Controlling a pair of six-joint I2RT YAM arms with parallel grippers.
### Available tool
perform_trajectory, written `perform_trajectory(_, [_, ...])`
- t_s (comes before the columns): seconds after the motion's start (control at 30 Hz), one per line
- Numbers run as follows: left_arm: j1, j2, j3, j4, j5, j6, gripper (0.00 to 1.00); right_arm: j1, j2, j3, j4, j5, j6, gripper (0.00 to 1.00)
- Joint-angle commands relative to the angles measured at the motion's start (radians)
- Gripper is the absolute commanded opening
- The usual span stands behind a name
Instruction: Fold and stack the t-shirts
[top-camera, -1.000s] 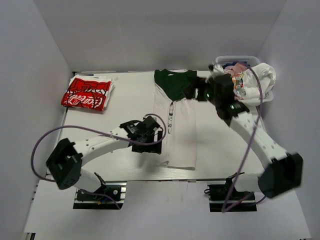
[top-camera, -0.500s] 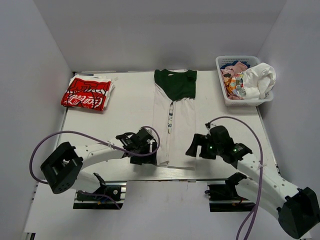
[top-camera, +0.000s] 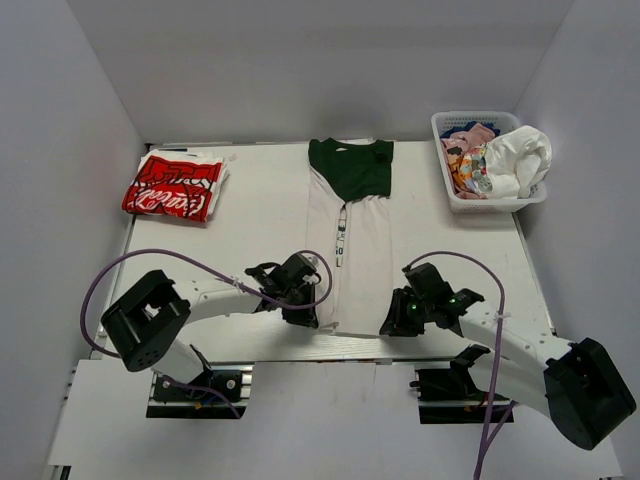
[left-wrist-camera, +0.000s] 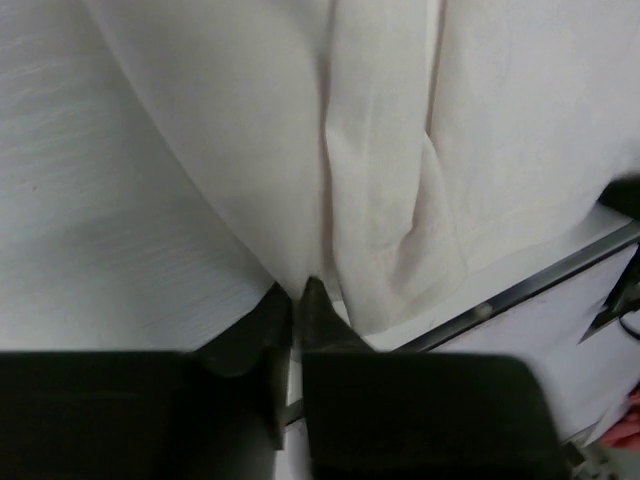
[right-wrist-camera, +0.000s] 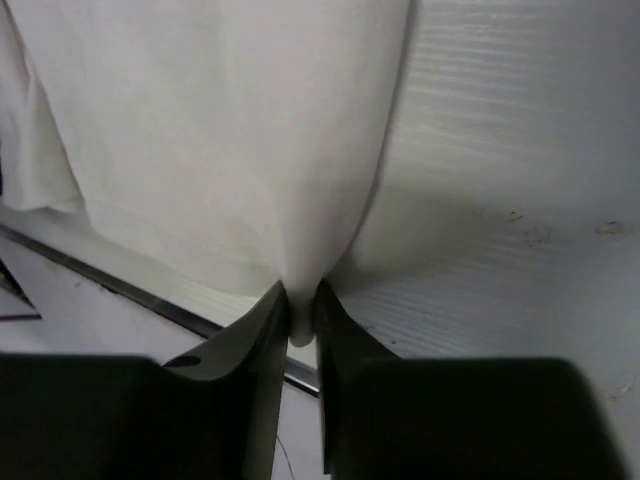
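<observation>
Two corners of the white t-shirt (top-camera: 362, 270), spread lengthwise on the table (top-camera: 240, 235), are pinched at its near hem: the left gripper (left-wrist-camera: 297, 293) clamps the left corner, the right gripper (right-wrist-camera: 300, 305) the right. The t-shirt's dark green shoulders form its far end.

the white table (top-camera: 250, 220) carries a long white t-shirt (top-camera: 362, 275) down its middle, a folded red-and-white t-shirt (top-camera: 175, 186) at the far left corner and a white lattice basket (top-camera: 485, 205) at the far right.
</observation>
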Motion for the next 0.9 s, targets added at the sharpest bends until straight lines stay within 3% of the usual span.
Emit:
perform_trajectory(0.0, [-0.013, 0.02, -0.042, -0.054, -0.005, 0.015, 0.09, 0.01, 0.024, -0.03, 0.013, 0.002, 0.026, 0.2])
perform_trajectory(0.03, [-0.013, 0.02, -0.042, -0.054, 0.012, 0.015, 0.03, 0.009, 0.027, -0.027, 0.011, 0.001, 0.015, 0.0])
perform_trajectory(0.3, [-0.022, -0.065, 0.028, -0.094, 0.023, 0.015, 0.0, 0.018, -0.015, 0.047, 0.008, 0.017, -0.021, 0.0])
perform_trajectory(0.53, [0.004, -0.089, 0.163, -0.207, -0.083, 0.015, 0.0, 0.015, -0.051, 0.169, -0.007, 0.157, -0.028, 0.0])
perform_trajectory(0.77, [0.052, 0.062, 0.466, -0.342, -0.339, -0.019, 0.0, 0.003, 0.073, 0.341, -0.018, 0.323, -0.021, 0.0])
perform_trajectory(0.87, [0.107, 0.169, 0.606, -0.376, -0.361, 0.007, 0.0, -0.006, 0.167, 0.442, -0.006, 0.384, -0.042, 0.0])
